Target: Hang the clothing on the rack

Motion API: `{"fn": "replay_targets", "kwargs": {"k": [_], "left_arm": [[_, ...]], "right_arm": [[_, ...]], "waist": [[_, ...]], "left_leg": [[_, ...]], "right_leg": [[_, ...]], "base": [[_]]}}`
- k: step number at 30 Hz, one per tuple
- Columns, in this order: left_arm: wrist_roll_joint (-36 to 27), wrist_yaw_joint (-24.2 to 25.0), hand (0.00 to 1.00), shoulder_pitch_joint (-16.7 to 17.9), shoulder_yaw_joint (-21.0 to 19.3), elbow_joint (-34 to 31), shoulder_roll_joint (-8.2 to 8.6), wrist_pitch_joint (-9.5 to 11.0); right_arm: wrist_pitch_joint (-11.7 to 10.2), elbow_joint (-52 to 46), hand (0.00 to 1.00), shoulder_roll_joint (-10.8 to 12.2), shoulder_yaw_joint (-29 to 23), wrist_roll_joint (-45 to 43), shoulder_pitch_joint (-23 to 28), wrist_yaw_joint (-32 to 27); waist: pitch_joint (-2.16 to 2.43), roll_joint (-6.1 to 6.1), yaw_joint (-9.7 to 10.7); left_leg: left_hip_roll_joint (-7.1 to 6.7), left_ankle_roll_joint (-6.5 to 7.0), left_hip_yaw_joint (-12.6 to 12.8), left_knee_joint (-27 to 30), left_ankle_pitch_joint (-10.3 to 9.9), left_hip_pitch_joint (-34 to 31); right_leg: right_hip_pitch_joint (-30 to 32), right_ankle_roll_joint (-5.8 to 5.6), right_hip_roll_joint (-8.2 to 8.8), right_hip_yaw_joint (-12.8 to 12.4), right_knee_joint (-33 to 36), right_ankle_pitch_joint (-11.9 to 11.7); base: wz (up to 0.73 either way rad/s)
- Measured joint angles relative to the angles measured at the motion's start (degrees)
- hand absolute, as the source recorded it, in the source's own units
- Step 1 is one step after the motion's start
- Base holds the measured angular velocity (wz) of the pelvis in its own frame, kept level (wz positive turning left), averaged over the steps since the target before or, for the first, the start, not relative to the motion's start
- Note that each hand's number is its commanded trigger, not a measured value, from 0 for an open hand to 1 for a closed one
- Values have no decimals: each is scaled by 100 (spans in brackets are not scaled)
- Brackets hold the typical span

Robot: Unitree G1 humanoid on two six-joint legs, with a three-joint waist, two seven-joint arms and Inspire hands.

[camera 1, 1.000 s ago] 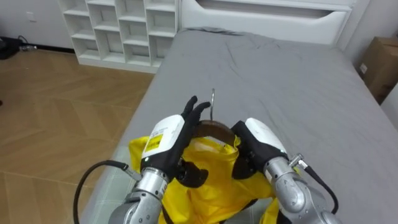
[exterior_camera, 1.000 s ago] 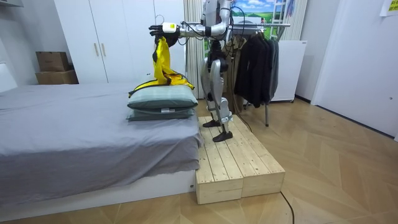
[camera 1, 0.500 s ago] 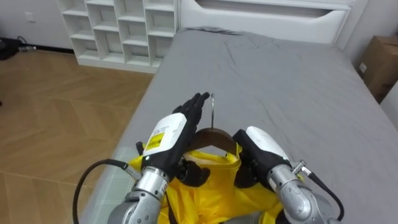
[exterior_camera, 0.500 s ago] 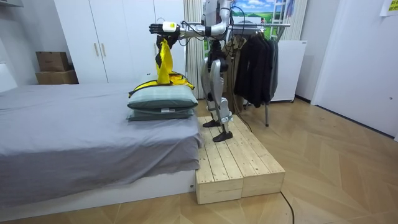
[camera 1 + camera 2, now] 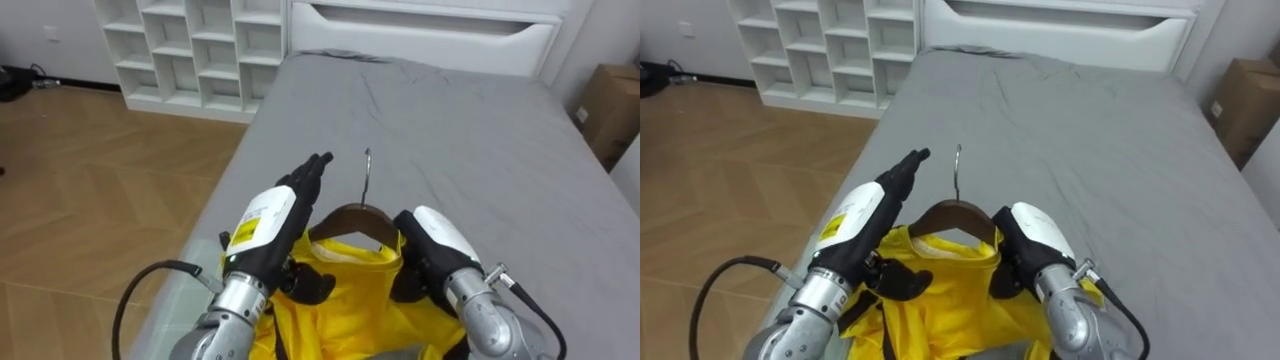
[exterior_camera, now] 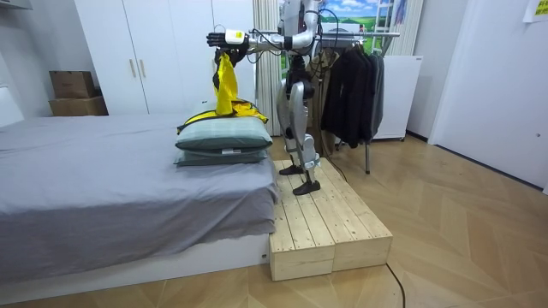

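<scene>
Left hand (image 5: pixel 265 225): fingers lay straight along hanger's (image 5: pixel 350 218) left shoulder.
Right hand (image 5: pixel 440 240): curled round its right shoulder.
Garment (image 5: pixel 345 300): yellow, hung on hanger above bed's (image 5: pixel 480 140) near end.
Care: shoulders wanted keeping level, hook (image 5: pixel 366 170) upright.

Wooden hanger (image 5: pixel 350 218), metal hook (image 5: pixel 366 172), smooth yellow cloth (image 5: pixel 345 305)

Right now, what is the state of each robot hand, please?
Left robot hand: open, straight fingers beside the brown wooden hanger.
Right robot hand: closed on the yellow garment.
</scene>
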State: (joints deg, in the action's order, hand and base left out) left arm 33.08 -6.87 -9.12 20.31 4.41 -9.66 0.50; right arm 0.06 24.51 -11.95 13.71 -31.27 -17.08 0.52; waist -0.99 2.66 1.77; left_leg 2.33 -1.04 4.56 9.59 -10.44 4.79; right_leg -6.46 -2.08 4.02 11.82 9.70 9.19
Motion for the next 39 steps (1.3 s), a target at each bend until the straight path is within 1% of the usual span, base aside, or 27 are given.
{"fn": "replay_targets", "kwargs": {"k": [4, 5, 7, 10, 13, 14, 16, 17, 20, 22, 24, 25, 27, 28, 29, 30, 31, 33, 34, 35, 36, 37, 39], "left_arm": [[-145, 0, 0, 33, -28, 0, -31, -1], [-128, 0, 0, 41, -76, 2, -46, -1], [-90, 0, 0, 60, -189, 1, -23, 0], [-98, 0, 0, 117, -327, 2, -64, -1], [-132, 0, 0, 202, -454, 2, -104, -2], [-112, 0, 0, 257, -503, 2, -117, -5], [-104, 0, 0, 350, -590, 2, -127, -18], [-92, 0, 0, 446, -680, 14, -129, -18], [-30, 0, 0, 731, -972, 19, -146, -34], [34, -4, 0, 796, -1155, 144, -160, -24], [30, -30, 0, 933, -1435, 628, -182, 15], [30, -30, 0, 987, -1499, 763, -186, 14], [35, -30, 0, 1248, -1680, 1236, -234, -18], [35, -30, 0, 1302, -1750, 1367, -231, -20], [33, -30, 0, 1407, -1911, 1595, -225, -31], [35, -30, 0, 1511, -2079, 1787, -229, -69], [35, -31, 0, 1554, -2162, 1888, -227, -86], [24, -42, 0, 1672, -2424, 2509, -226, -93], [19, -52, 0, 1717, -2474, 2647, -226, -91], [0, -126, 0, 1786, -2514, 3008, -235, -94], [-120, -178, 0, 1854, -2539, 3360, -241, -95], [-164, -178, 0, 1890, -2567, 3496, -240, -95], [-382, -179, 0, 2079, -2676, 3987, -234, -91]], "right_arm": [[0, 21, 100, 1, -209, 52, 30, -38], [-12, 21, 100, 0, -304, 53, 29, -58], [-33, 21, 100, 1, -515, 42, 29, -76], [-41, 21, 100, -11, -847, 63, 29, -133], [-40, 24, 100, -154, -1052, 189, 29, -167], [-28, 24, 100, -203, -1113, 168, 30, -170], [9, 32, 100, -221, -1190, 141, 36, -170], [11, 32, 100, -221, -1240, 47, 61, -169], [12, 30, 100, -222, -1435, -258, 201, -166], [12, 32, 100, -222, -1592, -286, 296, -167], [12, 31, 100, -222, -1734, -301, 406, -166], [11, 23, 100, -227, -1769, -298, 444, -168], [12, -41, 100, -315, -1925, -290, 630, -171], [13, -56, 100, -330, -1987, -318, 666, -171], [29, -104, 100, -372, -2098, -401, 726, -171], [83, -157, 100, -414, -2173, -490, 730, -170], [117, -207, 100, -426, -2213, -510, 736, -171], [130, -426, 100, -430, -2348, -529, 829, -188], [130, -512, 100, -430, -2371, -525, 881, -188], [130, -636, 100, -432, -2392, -512, 929, -201], [132, -713, 100, -433, -2391, -503, 957, -225], [132, -742, 100, -433, -2390, -504, 979, -231], [131, -779, 100, -426, -2391, -507, 1111, -307]], "waist": [[0, 9, 14], [2, 13, 25], [9, 26, 61], [36, 63, 107], [51, 78, 158], [53, 77, 164], [55, 74, 190], [59, 66, 225], [71, 47, 236], [73, 40, 227], [87, 17, 215], [90, 13, 219], [91, 12, 194], [91, 12, 172], [93, 10, 125], [93, 10, 117], [91, 3, 117], [115, -34, 82], [131, -47, 78], [150, -78, 75], [154, -100, 66], [154, -102, 58], [146, -84, 17]], "left_leg": [[0, 0, -2, 13, 0, -13], [0, 0, -2, 16, 0, -17], [0, 0, -2, 16, 0, -22], [0, 0, 9, 16, 0, -16], [-1, 0, 8, 14, 0, -7], [-1, 0, 9, 14, 0, 1], [-1, 0, 6, 12, 0, 16], [-1, 0, 1, 10, 0, 30], [-1, 0, 5, 9, 0, 58], [-1, 0, 5, 6, 0, 59], [-1, 0, 23, 0, 0, 80], [-1, 0, 23, 0, 0, 82], [-1, 0, 44, 4, 0, 74], [-1, 0, 58, 7, 0, 72], [5, 0, 94, 8, 0, 67], [6, -1, 107, 9, -1, 59], [6, -1, 107, 9, -1, 57], [5, -1, 109, 1, -1, 82], [5, -1, 108, -1, -1, 88], [5, -1, 106, -10, -1, 94], [4, -1, 106, -10, -1, 99], [5, -1, 104, -9, -1, 101], [7, -1, 89, -11, -1, 126]], "right_leg": [[2, 0, 1, 6, -1, 0], [3, 0, 3, 8, -1, 0], [3, 0, 7, 14, 0, 0], [3, 0, 7, 7, 1, 0], [0, -1, 8, -1, 11, -1], [-4, 0, 7, -7, 10, -1], [-15, -1, 5, -4, 7, -1], [-28, -1, 3, -5, 4, -1], [-48, -1, 3, -6, 6, -1], [-52, -1, 3, -14, 5, -1], [-62, -1, 5, -22, 13, -1], [-64, -1, 5, -21, 14, -1], [-46, -1, 3, -47, 15, 0], [-38, -1, 3, -58, 19, 0], [-13, -1, 3, -72, 28, 1], [1, -1, 5, -73, 29, 0], [1, -1, 5, -75, 27, 0], [-43, -1, 5, -79, 28, 0], [-46, -1, 4, -80, 28, 0], [-48, -1, 4, -79, 35, 0], [-48, -1, 5, -81, 49, 0], [-48, -1, 5, -81, 53, 0], [-79, -1, 4, -70, 57, 0]], "base": [[0], [0], [0], [0], [0], [0], [0], [0], [0], [0], [-3], [0], [-5], [-12], [-12], [-9], [0], [0], [0], [0], [0], [0], [2]]}}
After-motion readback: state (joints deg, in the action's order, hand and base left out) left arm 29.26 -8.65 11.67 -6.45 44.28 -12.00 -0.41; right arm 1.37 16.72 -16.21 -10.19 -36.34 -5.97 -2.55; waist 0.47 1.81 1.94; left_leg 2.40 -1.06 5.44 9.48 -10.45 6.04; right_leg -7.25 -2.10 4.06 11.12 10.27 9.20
